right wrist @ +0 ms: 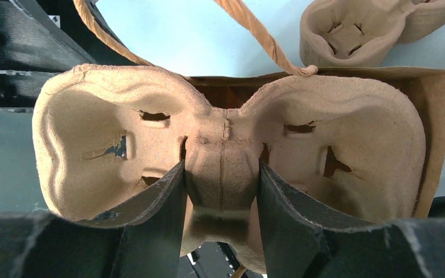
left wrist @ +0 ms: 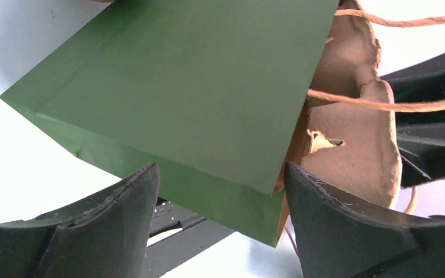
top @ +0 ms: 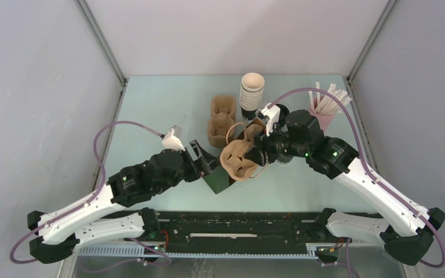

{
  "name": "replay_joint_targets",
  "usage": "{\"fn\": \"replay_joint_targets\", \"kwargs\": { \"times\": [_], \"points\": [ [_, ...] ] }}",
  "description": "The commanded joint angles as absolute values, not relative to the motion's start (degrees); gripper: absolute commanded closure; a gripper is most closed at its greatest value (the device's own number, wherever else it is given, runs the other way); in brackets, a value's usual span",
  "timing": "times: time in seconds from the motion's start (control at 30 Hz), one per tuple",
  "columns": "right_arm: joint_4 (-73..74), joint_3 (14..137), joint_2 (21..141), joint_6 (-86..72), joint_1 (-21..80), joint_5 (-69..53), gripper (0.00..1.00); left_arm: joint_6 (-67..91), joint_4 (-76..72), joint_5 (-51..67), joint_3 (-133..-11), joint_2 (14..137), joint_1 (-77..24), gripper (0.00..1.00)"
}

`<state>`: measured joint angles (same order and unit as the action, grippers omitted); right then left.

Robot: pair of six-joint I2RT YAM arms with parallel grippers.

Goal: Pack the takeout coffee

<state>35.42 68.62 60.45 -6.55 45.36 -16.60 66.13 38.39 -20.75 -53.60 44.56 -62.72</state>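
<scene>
My right gripper [top: 256,152] [right wrist: 221,168] is shut on the middle ridge of a brown pulp two-cup carrier [top: 237,162] [right wrist: 347,133]. It holds the empty carrier at the mouth of the green paper bag [top: 217,180] [left wrist: 179,87], whose tan inside wall [right wrist: 434,104] shows behind it. My left gripper [top: 204,162] [left wrist: 220,171] is open, its jaws standing either side of the bag's lower edge without pressing it. The bag sits tilted. The takeout coffee is hidden or out of view.
A stack of spare carriers [top: 221,119] [right wrist: 359,29] lies behind the bag. A tall stack of white-rimmed cups [top: 252,92] stands at the back. Something dark and round [top: 281,109] sits beside it. A pink cup of straws [top: 326,107] is at back right. Twine handles [right wrist: 255,29] loop above the carrier.
</scene>
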Motion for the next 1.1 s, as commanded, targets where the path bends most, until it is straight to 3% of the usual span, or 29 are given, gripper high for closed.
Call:
{"fn": "replay_joint_targets", "kwargs": {
  "times": [0.0,0.27,0.6,1.07],
  "points": [
    [34.8,68.5,60.3,-6.9,45.2,-16.4,0.47,70.0,35.0,-23.8,-56.1,45.8,-64.1,0.16],
    [35.2,68.5,59.9,-6.9,45.1,-15.5,0.46,72.1,35.2,-26.1,-55.4,45.4,-65.3,0.11],
    [35.1,68.5,60.0,-6.8,45.0,-14.9,0.46,77.6,43.7,-31.4,-58.2,48.5,-66.4,0.21],
    [35.9,68.9,61.0,-8.2,46.0,-7.9,0.46,72.2,45.8,-33.3,-56.9,45.6,-66.4,0.37]
  ]
}}
